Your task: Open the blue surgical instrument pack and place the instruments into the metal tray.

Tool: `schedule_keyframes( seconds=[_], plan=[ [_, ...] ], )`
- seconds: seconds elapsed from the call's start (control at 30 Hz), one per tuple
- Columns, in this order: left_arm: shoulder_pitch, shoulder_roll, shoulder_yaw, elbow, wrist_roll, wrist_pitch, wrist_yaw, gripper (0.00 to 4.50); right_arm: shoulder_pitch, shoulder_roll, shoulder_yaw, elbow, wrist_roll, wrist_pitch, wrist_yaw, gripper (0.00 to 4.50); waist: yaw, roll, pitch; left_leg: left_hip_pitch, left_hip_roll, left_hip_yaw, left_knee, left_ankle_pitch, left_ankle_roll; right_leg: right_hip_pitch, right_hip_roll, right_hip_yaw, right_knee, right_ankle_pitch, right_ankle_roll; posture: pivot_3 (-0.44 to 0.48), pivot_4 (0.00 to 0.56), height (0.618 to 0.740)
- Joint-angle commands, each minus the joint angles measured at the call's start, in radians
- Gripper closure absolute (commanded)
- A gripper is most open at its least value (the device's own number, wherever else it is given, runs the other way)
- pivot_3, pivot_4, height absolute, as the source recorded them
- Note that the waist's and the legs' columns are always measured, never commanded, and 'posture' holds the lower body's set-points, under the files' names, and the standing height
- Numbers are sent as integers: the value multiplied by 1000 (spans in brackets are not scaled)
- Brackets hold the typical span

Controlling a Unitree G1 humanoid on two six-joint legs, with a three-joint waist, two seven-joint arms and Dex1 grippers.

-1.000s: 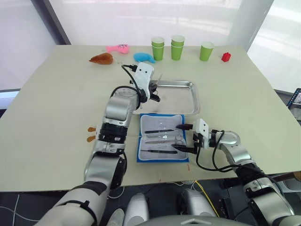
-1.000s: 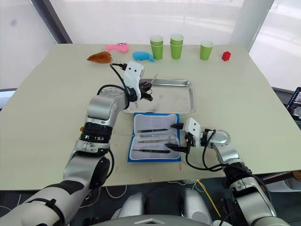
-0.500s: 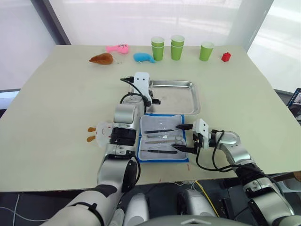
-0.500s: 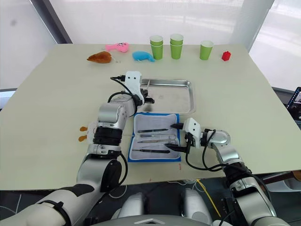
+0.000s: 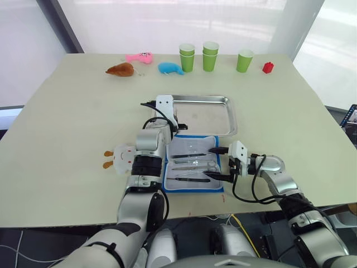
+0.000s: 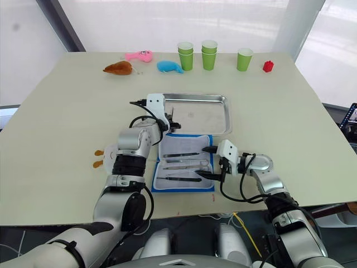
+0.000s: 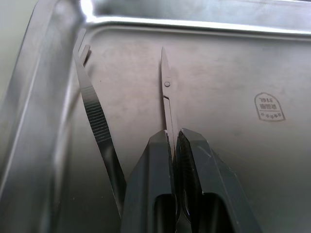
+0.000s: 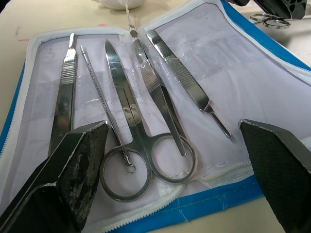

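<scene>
Left wrist view showed the left gripper (image 7: 174, 141) pinched shut on a thin silver pair of scissors (image 7: 166, 102), low over the floor of the shiny steel metal tray (image 7: 228, 68). Silver tweezers (image 7: 95, 121) already lay in the tray beside them. This looked like the putting-down step; next the fingers would need to let go and lift away. Just beside the tray, on its near side, the bright-blue fabric instrument pack (image 5: 167, 181) lay open and flat, with several silver tools (image 8: 141, 131) still on its white lining. The right gripper (image 5: 219, 164) waited wide open over the pack's edge.
</scene>
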Motion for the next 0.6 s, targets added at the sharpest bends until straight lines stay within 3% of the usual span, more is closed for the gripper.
schedule_keyframes(
  seconds=[0.03,0.17,0.23,0.27,0.47,0.6],
  plan=[
    [-9,-8,7,1,-18,-16,2,4465,85,5,87,146,-86,57,9,0,0,0,0,0,0,0,0,0,0,0,0,0,0,0,0,0,150,740],
    [-13,-11,13,16,-26,-22,6,4465,85,3,86,143,-85,57,8,0,0,0,0,0,0,0,0,0,0,0,0,0,0,0,0,0,150,740],
    [-13,-11,12,17,-26,-24,8,3669,85,4,86,143,-85,57,8,0,0,0,0,0,0,0,0,0,0,0,0,0,0,0,0,0,150,740],
    [-12,-10,11,17,-25,-25,10,3541,85,4,86,143,-86,57,7,0,0,0,0,0,0,0,0,0,0,0,0,0,0,0,0,0,150,740],
    [-7,4,-7,5,-10,-21,23,788,84,5,88,145,-86,56,9,0,0,0,0,0,0,0,0,0,0,0,0,0,0,0,0,0,150,740],
    [-3,12,-16,-32,-11,-14,15,788,83,7,90,144,-86,57,10,0,-1,0,0,0,0,0,0,0,0,0,0,0,0,0,0,0,150,740]
  ],
)
